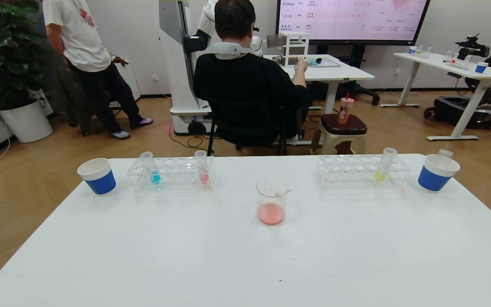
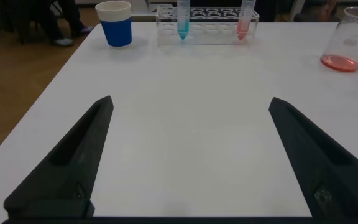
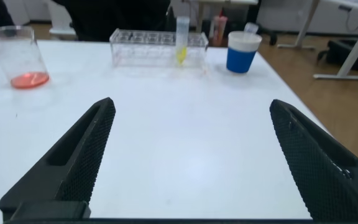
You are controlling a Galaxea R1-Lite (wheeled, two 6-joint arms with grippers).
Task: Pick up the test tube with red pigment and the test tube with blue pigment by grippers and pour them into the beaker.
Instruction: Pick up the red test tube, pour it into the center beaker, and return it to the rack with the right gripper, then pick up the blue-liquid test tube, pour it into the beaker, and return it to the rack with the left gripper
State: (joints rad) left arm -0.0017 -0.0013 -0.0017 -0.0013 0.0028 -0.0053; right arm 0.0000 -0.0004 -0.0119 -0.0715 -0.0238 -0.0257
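Both arms sit low at the near edge of the worktop (image 1: 245, 256), out of the head view. The left tool (image 2: 188, 162) has its two black fingers spread wide with nothing between them, and the right tool (image 3: 191, 162) is spread and empty too, each facing the things it would most easily reach. The blue tube (image 1: 150, 167) and the red tube (image 1: 202, 166) stand upright in a clear rack (image 1: 171, 174) at the far left, near a blue-and-white paper cup (image 1: 97, 175), so the left arm looks best placed for both. The beaker (image 1: 272, 200) stands alone at the middle, between the two racks, reachable from either side; a shallow pool of red liquid already lies in it. A yellow-green tube (image 1: 385, 164) stands in the right rack (image 1: 362, 171), apart from the task. Neither tube is gripped yet.
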